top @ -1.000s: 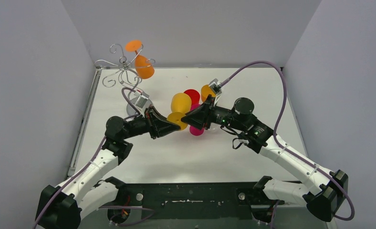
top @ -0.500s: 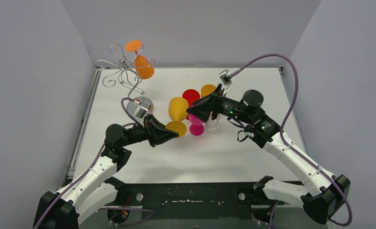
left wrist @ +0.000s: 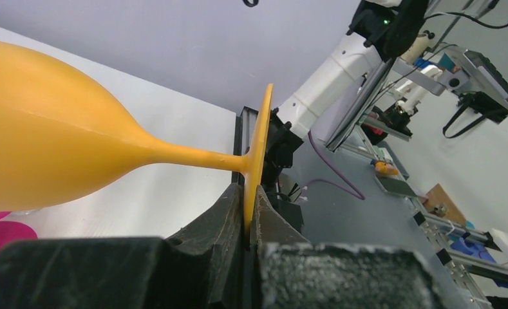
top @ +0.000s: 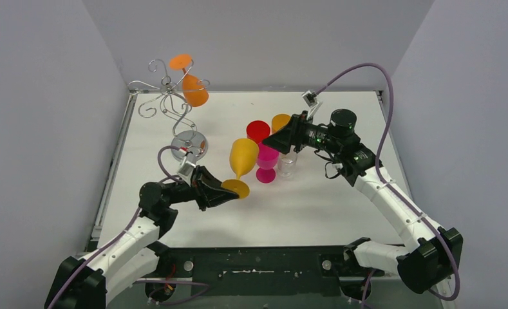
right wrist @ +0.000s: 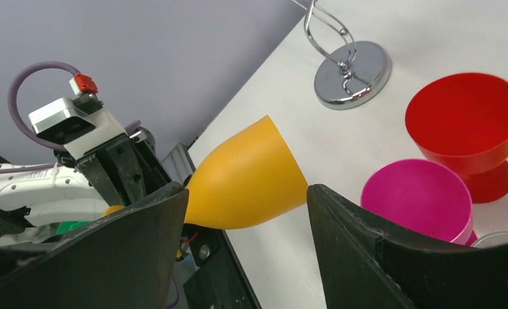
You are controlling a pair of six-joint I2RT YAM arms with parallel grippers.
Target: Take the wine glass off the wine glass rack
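Near the wine glass rack (top: 174, 103), just let go of the yellow wine glass (top: 243, 158) with the right hand (top: 270, 143), open now. Gripping its foot with the left hand (top: 228, 191). Still leaves the orange wine glass (top: 194, 90) hanging up there.

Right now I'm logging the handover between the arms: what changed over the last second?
The right tool opened and drew back to the right, away from the yellow glass. The left tool, shut on that glass's foot, carried it toward the near edge. The orange glass on the rack, the red glass and the pink glass stayed put.
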